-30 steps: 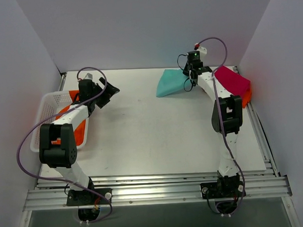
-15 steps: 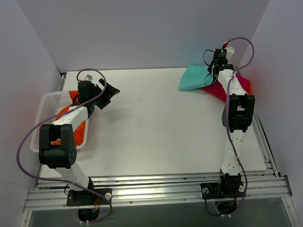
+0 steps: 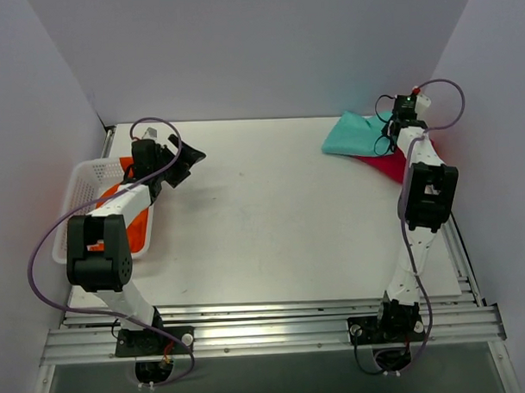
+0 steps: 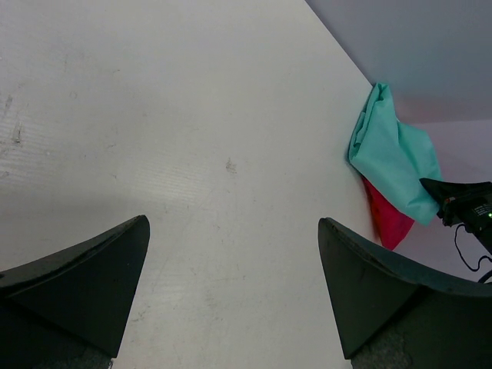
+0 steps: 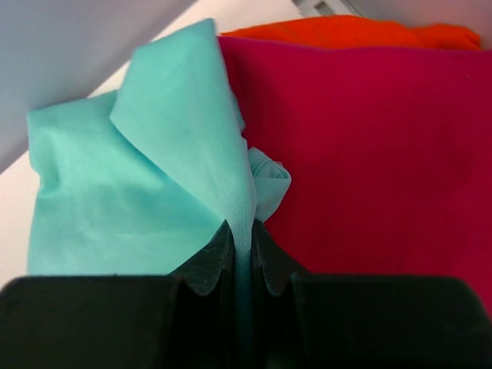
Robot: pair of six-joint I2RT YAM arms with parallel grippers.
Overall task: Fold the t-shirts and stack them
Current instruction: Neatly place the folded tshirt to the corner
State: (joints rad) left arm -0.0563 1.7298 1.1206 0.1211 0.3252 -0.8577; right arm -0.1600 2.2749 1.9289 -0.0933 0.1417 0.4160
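Above the table (image 3: 264,231): right gripper (image 3: 389,128) has carried the teal shirt (image 3: 351,135) rightward, onto the pink shirt (image 3: 386,166); stack growing
Left wrist: left gripper (image 4: 232,224) spread wide, empty
Right wrist: jaws clenched on teal fold; orange shirt (image 5: 346,31) showing behind pink

Bunched teal t-shirt (image 3: 351,135) lies partly over magenta t-shirt (image 3: 385,165).
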